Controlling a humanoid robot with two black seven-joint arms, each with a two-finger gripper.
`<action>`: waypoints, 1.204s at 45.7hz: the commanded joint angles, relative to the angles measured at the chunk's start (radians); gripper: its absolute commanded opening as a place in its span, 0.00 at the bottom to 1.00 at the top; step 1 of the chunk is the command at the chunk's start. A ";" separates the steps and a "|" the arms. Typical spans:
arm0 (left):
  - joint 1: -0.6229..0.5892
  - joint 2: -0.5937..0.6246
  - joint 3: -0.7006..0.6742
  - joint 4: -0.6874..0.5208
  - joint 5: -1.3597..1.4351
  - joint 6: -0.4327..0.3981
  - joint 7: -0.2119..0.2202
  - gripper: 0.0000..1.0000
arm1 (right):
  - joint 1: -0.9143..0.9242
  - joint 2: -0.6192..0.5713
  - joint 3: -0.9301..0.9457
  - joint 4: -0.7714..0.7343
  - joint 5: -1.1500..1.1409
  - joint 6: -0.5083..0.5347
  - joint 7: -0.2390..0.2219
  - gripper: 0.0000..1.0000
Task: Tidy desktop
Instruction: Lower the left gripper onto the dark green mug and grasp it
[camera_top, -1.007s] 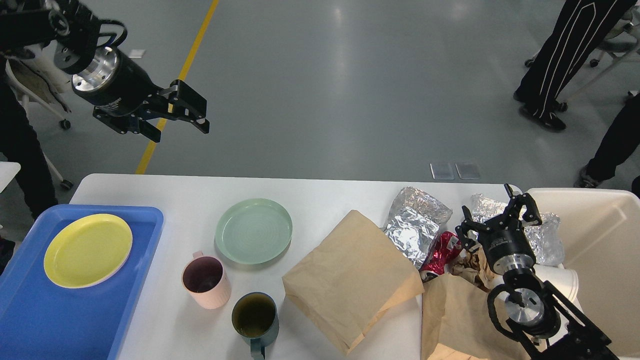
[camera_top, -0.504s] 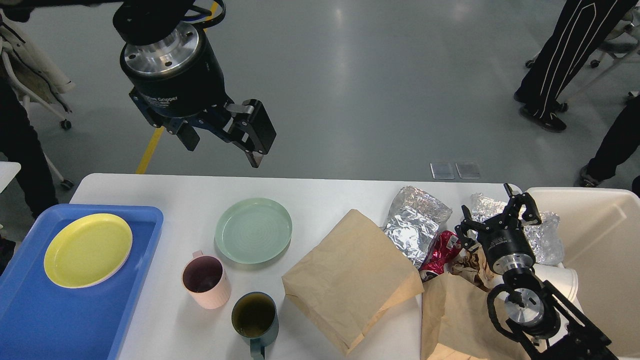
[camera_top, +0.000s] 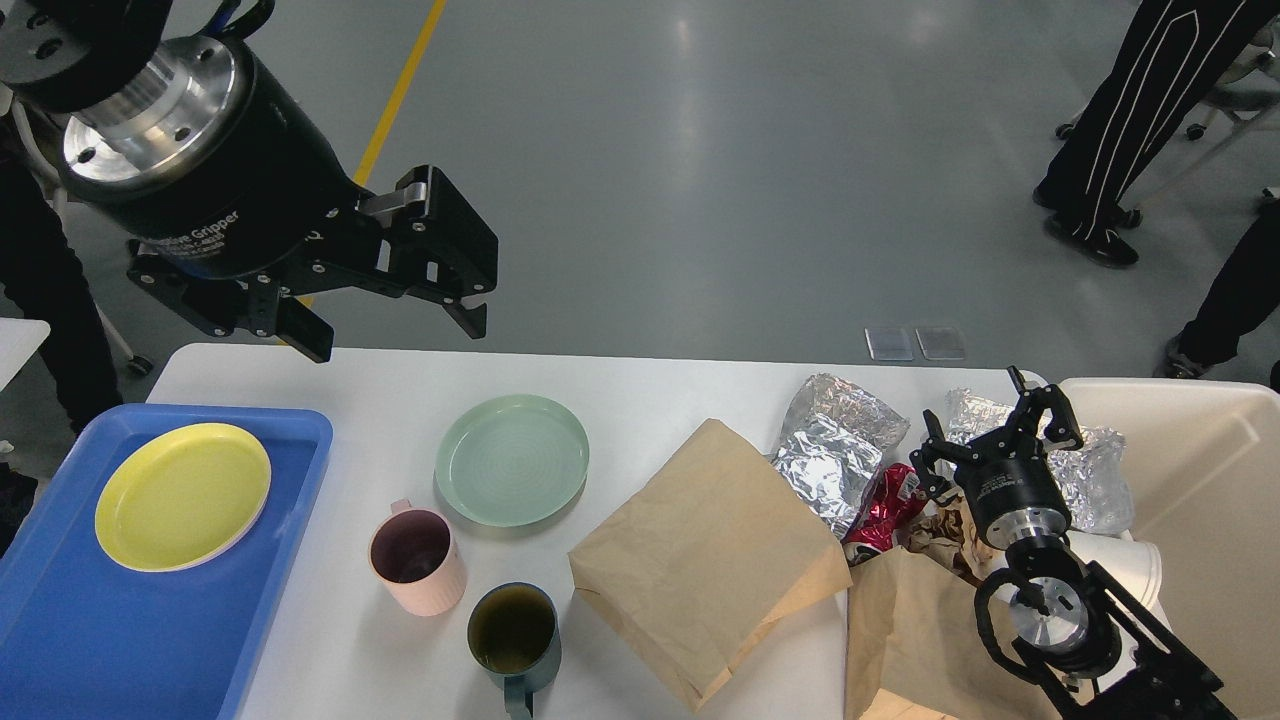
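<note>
- White desk (camera_top: 640, 400) fills the lower part of the head view, its far edge running straight across.
- Left gripper (camera_top: 396, 332) hangs above the far left corner, its thick black and silver wrist slanting in from the upper left; the two fingers are spread apart with nothing between them.
- Right gripper (camera_top: 995, 425) points away near the far right corner, over crumpled foil (camera_top: 1085, 470); fingers splayed apart, holding nothing.
- Blue tray (camera_top: 100, 620) at the left edge carries a yellow plate (camera_top: 183, 497).
- Green plate (camera_top: 512, 459) lies toward the far edge, with a pink mug (camera_top: 417, 562) and a dark green mug (camera_top: 514, 637) nearer the front.
- Brown paper bag (camera_top: 705, 560) lies flat mid-desk, beside a foil bag (camera_top: 835, 450) and a red wrapper (camera_top: 885, 510).
- Cream bin (camera_top: 1210, 480) stands at the right edge.
</note>
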 joint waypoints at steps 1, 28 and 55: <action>0.035 0.001 0.009 0.000 0.005 0.000 0.011 0.97 | 0.000 0.000 0.000 0.000 -0.002 0.000 0.000 1.00; 0.540 0.054 -0.102 -0.002 0.130 0.159 0.043 0.80 | 0.000 0.001 0.000 0.000 0.000 0.000 0.000 1.00; 0.986 0.064 -0.282 0.033 0.214 0.670 0.129 0.80 | 0.000 0.001 0.000 0.000 0.000 0.000 0.002 1.00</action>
